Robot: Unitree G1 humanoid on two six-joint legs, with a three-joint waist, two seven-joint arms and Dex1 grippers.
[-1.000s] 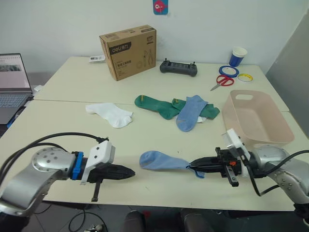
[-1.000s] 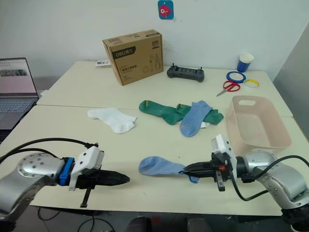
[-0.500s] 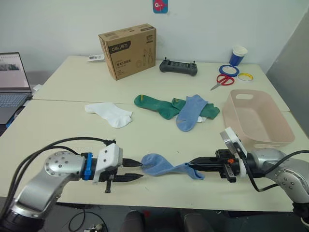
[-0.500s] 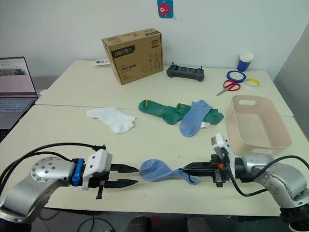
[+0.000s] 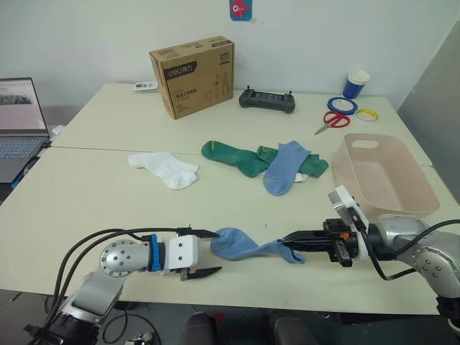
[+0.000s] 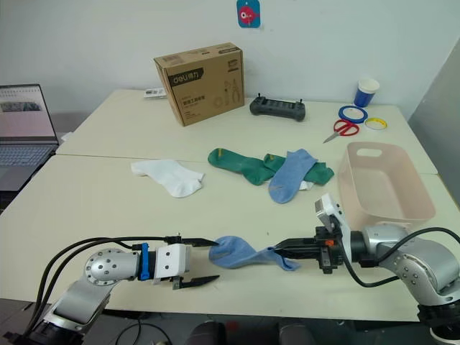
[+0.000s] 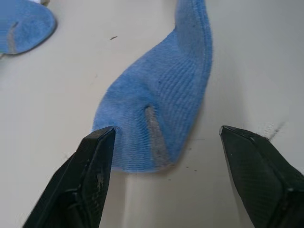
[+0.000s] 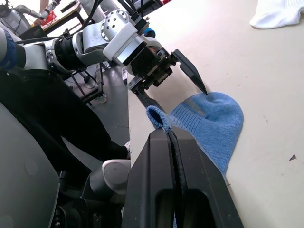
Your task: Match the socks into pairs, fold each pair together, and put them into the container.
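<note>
The left claw (image 5: pixel 207 252) is spread, one finger on either side of the toe end of a light blue sock (image 5: pixel 248 245) lying on the surface (image 5: pixel 93 194). The right claw (image 5: pixel 293 241) is pressed together, pinching the opposite end of that sock. Beyond both claws, the second light blue sock (image 5: pixel 284 166) lies across the two dark green socks (image 5: pixel 237 157); a white sock (image 5: pixel 165 168) lies apart, beyond the left claw, and a second white piece shows beneath the pile. The container (image 5: pixel 381 175), beyond the right claw, holds nothing. Assessment: no pair is matched, folded or stowed; all three pairs remain.
</note>
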